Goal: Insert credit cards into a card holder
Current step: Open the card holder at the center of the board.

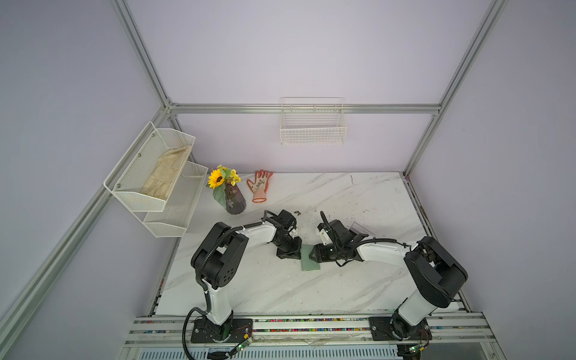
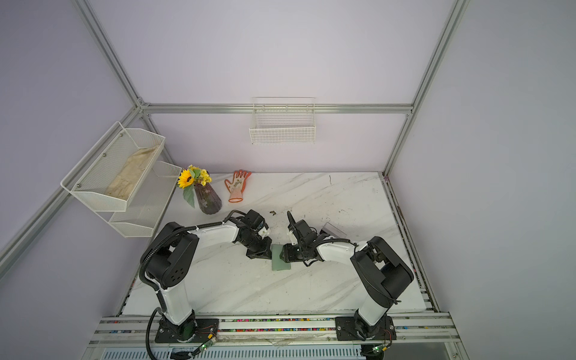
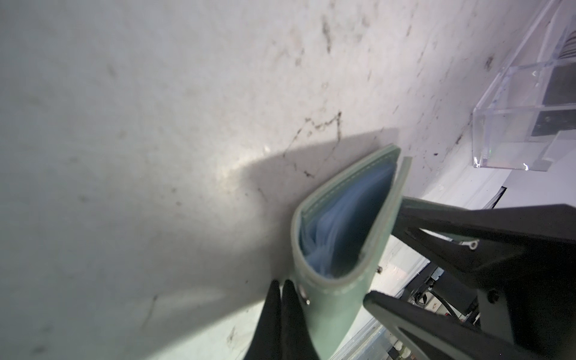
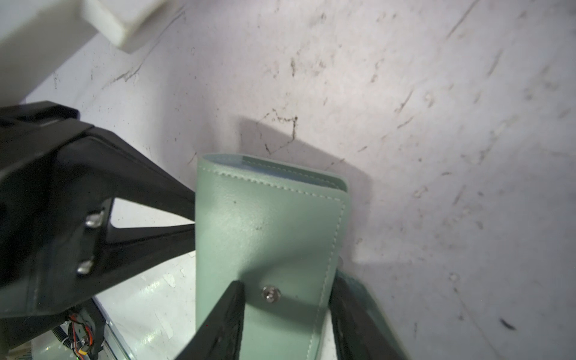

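Left wrist view: the card holder (image 3: 327, 311) is seen end-on, its two covers parted in a narrow V with pale bluish clear sleeves inside.
Place: in both top views it lies mid-table (image 1: 280, 290), between the two grippers.
Long axis: it runs away from the robot's base, crosswise to the line joining the grippers.
Right gripper (image 4: 286, 282): the jaws are part open and straddle the holder, one finger on the front cover beside the snap stud (image 4: 270, 293) and one at the far edge. It looks like a hold across the width.
Left gripper (image 3: 282, 283): the fingers are pressed together, tips just beside the folded spine. Whether they pinch anything I cannot tell.
Nearer arm: both are right at the holder, and the left seems the freer one to fetch a card.
Cards: none shows in either gripper.
Materials: the holder is matte sage leatherette with pale stitching, soft and bendable. The sleeves are thin and limp, so they are likely to buckle under a card's corner.
Clear box (image 3: 514, 124): hard see-through plastic that stands apart on the right arm's side. I cannot make out its contents.
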Robot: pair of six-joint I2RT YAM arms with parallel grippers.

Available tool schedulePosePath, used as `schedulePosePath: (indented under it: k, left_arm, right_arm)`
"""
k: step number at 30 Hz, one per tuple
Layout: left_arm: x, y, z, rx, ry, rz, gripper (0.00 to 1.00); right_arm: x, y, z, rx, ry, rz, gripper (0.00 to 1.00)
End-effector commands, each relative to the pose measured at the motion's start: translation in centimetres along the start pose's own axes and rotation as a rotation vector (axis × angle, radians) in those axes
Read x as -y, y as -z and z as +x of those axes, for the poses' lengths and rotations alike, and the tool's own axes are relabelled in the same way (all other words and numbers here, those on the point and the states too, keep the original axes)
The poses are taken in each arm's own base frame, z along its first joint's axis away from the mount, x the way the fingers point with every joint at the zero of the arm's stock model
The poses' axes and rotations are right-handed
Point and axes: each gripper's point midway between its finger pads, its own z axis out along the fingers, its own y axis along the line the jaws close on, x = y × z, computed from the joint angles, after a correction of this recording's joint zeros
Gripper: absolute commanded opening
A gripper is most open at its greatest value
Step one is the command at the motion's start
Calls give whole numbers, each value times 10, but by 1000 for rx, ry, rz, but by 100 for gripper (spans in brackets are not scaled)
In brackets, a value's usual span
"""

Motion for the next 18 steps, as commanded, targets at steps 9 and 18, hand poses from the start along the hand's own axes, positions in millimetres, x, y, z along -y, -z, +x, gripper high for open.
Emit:
schedulePosePath:
  k: [9, 18]
  left_arm:
    - [14, 1, -15, 33, -41, 14, 0]
    - [16, 3, -15, 35, -47, 19, 0]
  right_arm:
    - [-20, 21, -8, 45, 24, -59, 48]
    - [-25, 25, -11, 42, 29, -71, 48]
